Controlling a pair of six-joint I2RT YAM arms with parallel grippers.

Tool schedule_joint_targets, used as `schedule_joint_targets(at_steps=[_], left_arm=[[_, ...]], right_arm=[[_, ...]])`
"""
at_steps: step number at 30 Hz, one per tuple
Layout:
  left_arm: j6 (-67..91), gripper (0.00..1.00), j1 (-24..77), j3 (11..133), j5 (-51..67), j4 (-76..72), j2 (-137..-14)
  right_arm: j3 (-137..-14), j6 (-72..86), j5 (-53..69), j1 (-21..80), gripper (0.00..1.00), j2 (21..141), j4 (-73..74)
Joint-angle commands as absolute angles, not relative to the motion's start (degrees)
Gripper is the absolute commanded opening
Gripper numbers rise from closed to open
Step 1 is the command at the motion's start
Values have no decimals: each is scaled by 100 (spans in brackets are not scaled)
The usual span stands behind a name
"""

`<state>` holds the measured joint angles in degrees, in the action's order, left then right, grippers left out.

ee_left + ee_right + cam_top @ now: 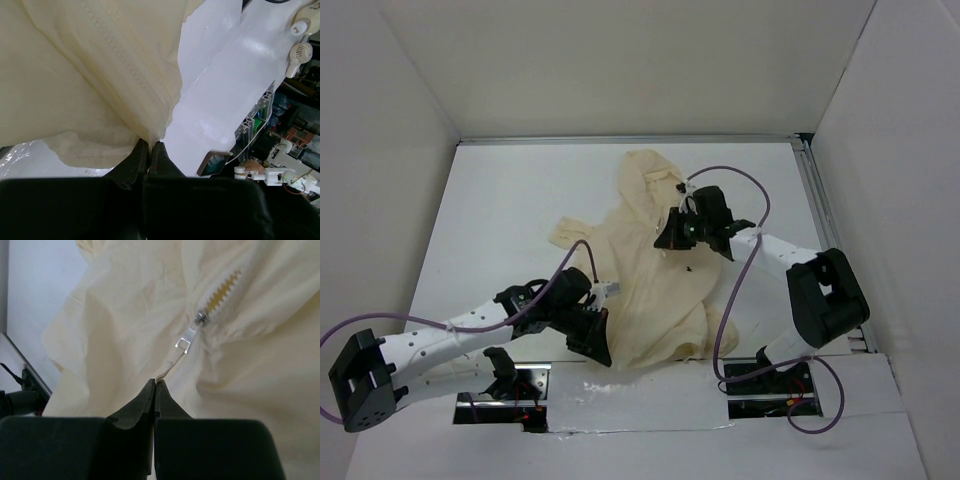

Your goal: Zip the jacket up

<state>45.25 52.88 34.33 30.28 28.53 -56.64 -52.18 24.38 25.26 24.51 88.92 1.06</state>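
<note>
The cream jacket point(650, 295) lies crumpled in the middle of the white table, hood toward the back. My left gripper point(603, 340) is shut on the jacket's bottom hem; in the left wrist view its fingertips point(150, 146) pinch the fabric point(90, 85) beside a stitched seam. My right gripper point(667, 240) is over the chest. In the right wrist view it point(156, 383) is shut on a thin cord that leads to the metal zipper pull point(184, 343). The slider point(201, 316) sits below open zipper teeth point(225, 287). A tiny dark spot point(692, 267) shows on the chest.
White enclosure walls stand on the left, back and right. A metal rail point(820, 220) runs along the table's right edge. Purple cables point(745, 250) loop from both arms. A small screen device point(214, 163) sits past the table's front edge.
</note>
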Motion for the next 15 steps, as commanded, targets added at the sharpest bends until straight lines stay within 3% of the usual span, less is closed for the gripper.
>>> schedule_joint_targets(at_steps=[1,15], left_arm=[[4483,0,5195,3647,3085,2944,-5756],[4263,0,4816,3665,3375,2847,-6056]], right_arm=[[-4853,2469,2575,2540,0,8973,228],[-4192,2918,2874,2575,0,9123,44]])
